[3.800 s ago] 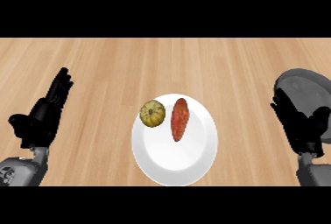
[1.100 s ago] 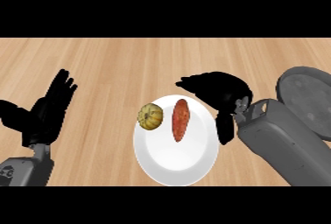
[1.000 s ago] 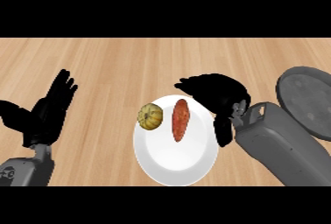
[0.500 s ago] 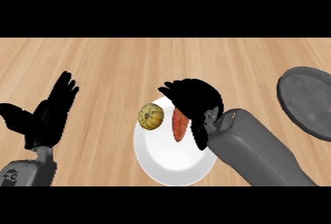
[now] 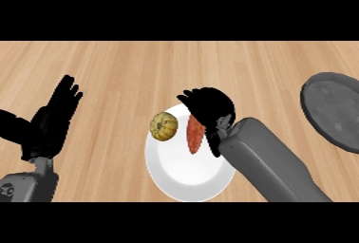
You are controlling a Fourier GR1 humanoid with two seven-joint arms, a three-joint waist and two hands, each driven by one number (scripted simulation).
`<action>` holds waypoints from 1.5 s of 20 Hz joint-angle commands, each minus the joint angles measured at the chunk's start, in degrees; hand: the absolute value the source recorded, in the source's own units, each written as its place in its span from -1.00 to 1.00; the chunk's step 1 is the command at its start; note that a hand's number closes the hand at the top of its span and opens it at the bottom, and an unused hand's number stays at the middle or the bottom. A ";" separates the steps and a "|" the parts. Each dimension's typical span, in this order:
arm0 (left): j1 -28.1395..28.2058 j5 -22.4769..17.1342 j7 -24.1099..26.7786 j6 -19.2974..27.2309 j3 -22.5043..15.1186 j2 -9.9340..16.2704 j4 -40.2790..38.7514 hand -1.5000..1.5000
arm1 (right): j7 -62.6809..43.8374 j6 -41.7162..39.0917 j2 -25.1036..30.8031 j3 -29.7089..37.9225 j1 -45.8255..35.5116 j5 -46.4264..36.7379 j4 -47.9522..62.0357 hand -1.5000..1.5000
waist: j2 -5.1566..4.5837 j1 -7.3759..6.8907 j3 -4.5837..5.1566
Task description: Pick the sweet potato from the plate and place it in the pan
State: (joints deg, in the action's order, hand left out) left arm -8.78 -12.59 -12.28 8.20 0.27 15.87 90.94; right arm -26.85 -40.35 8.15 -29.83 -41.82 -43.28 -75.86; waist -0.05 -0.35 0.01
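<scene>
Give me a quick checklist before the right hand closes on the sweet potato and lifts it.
1. Right hand over the orange sweet potato: ok, above its top end.
2. Sweet potato on the white round plate: ok.
3. Fingers curled round it: cannot tell, the hand hides that end.
4. Yellow-green round vegetable apart from the sweet potato: ok, narrow gap.
5. Dark grey pan free to receive: ok.
6. Left hand out of the way: ok, open at the left edge.
</scene>
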 commanded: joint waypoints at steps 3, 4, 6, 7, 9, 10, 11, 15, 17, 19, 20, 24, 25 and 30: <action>-0.66 1.84 -0.16 0.21 0.29 -2.27 -1.13 0.00 | 0.76 -3.36 -3.42 2.25 -0.45 -3.01 1.36 -1.00 | 0.06 0.24 0.00; 0.00 1.61 1.46 -1.43 0.94 -1.76 -1.98 0.00 | 2.71 -0.76 -4.14 3.13 -2.07 -4.61 6.47 -1.00 | 0.00 0.05 0.00; -1.96 -0.41 0.56 -2.72 4.18 0.51 -2.78 0.00 | 3.66 0.32 -2.83 -0.15 2.38 -6.34 5.86 -1.00 | 0.01 0.22 0.01; 2.00 0.71 -1.35 -1.92 1.56 -0.68 3.98 0.00 | 7.98 2.30 -1.62 3.92 -2.95 -6.68 12.31 -1.00 | -0.01 -0.32 -0.01; -0.78 1.92 0.68 -2.44 2.41 -1.44 -1.35 0.00 | 5.77 1.00 -5.22 2.33 0.30 -8.35 8.63 -1.00 | 0.02 0.13 0.00; -1.78 3.75 1.27 0.05 0.55 -3.99 -2.16 0.00 | 8.77 3.34 -3.97 3.05 -0.90 -9.14 11.35 -1.00 | -0.03 0.10 0.00; -0.12 2.94 -2.61 -0.47 0.82 -3.12 1.94 0.00 | 7.26 1.33 -4.27 3.38 1.52 -9.11 7.00 -1.00 | 0.08 0.15 -0.01; -4.36 3.84 -1.17 -0.34 2.04 -3.42 -3.34 0.00 | 12.79 7.86 -5.40 5.37 -2.16 -10.09 17.70 -1.00 | -0.12 0.03 -0.01; -2.53 3.17 -2.94 -1.80 2.50 -2.35 0.52 0.00 | 13.63 8.44 -5.92 5.33 -2.13 -11.30 19.98 -1.00 | -0.06 -0.13 -0.01; -2.01 4.00 -1.51 -1.69 2.33 -3.06 0.51 0.00 | 12.31 8.68 -8.07 3.68 -1.07 -11.21 20.72 -1.00 | -0.03 -0.18 -0.01; -3.45 4.57 0.57 -1.34 2.30 -4.43 -4.44 0.00 | 14.99 9.40 -6.53 5.34 -0.29 -12.10 21.03 -1.00 | -0.07 0.09 0.00; -0.87 4.67 2.74 -2.62 2.19 -5.15 -3.23 0.00 | 15.85 11.35 -8.11 2.25 -2.65 -9.93 23.11 1.00 | -0.09 -0.36 -0.01; -0.21 5.35 -2.21 -0.76 0.87 -5.21 2.23 0.00 | 19.82 14.66 -8.12 1.95 -1.04 -12.42 25.29 1.00 | -0.08 -0.51 -0.03; -1.20 2.46 1.87 -5.64 5.10 -3.00 -3.06 0.00 | 19.97 19.62 -8.12 -1.05 -1.33 -9.43 27.77 1.00 | -0.11 -0.44 0.00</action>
State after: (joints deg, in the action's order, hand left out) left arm -10.08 -8.50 -12.29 5.33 3.26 11.72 89.68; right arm -8.86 -24.31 0.82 -28.87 -43.62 -53.98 -51.33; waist 0.31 -0.61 0.10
